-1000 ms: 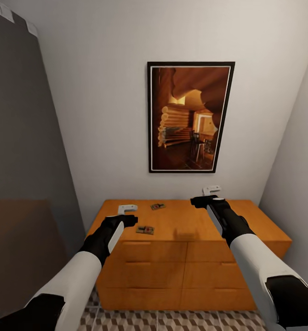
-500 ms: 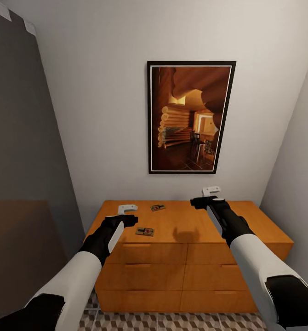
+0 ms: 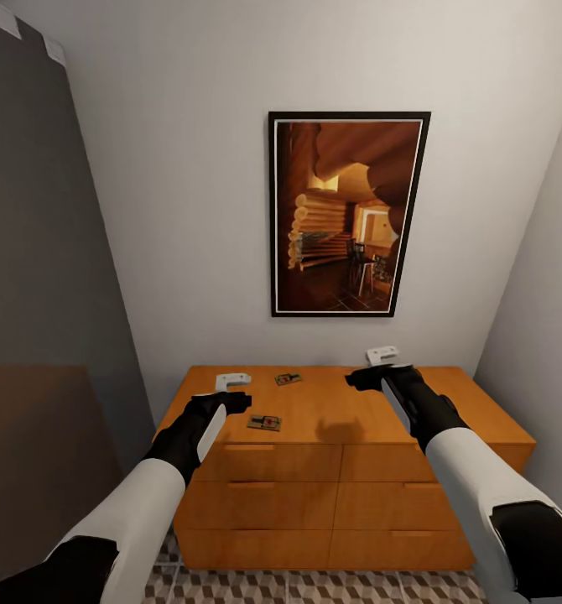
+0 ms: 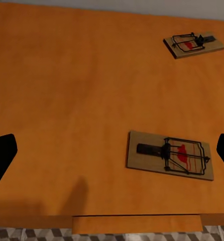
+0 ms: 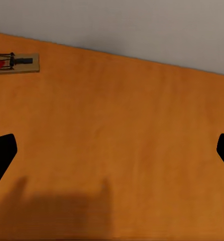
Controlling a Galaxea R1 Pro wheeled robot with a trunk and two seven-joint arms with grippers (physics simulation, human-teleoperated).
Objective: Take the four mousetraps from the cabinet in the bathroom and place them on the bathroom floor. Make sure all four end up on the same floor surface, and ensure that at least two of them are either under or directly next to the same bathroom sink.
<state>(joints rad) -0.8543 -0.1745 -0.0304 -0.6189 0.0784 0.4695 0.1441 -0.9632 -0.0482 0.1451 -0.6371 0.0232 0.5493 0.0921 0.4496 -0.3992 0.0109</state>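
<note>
Nearest you, a strip of cube-pattern bathroom floor [image 3: 314, 585] shows under the cabinet [image 3: 340, 503], drawer fronts facing you.

Your left tool [image 3: 233, 391] hovers over the cabinet top near its front left corner, fingers [image 4: 1, 155] spread wide apart, nothing between them. Just right of it, near the front edge, lies one mousetrap [image 3: 265, 421]; from the left wrist camera this near mousetrap [image 4: 170, 155] sits flat on the wood, black bar and red bit up, between the finger tips but lower, not touched.

A second mousetrap [image 3: 288, 378] lies farther back on the top, toward the wall, well apart from the first; the left wrist camera shows this far mousetrap [image 4: 194, 44] flat too, turned at a slight angle.

Your right tool [image 3: 382, 366] hangs over the middle-right of the top, fingers [image 5: 1, 153] apart, empty, bare wood below it with its shadow. The right wrist camera catches the far mousetrap at its edge, partly cut off.

Only two traps are visible here.

Behind the cabinet, the white wall [image 3: 189, 210] carries a black-framed picture [image 3: 346, 214]. A grey panel [image 3: 38, 252] stands at your left.
</note>
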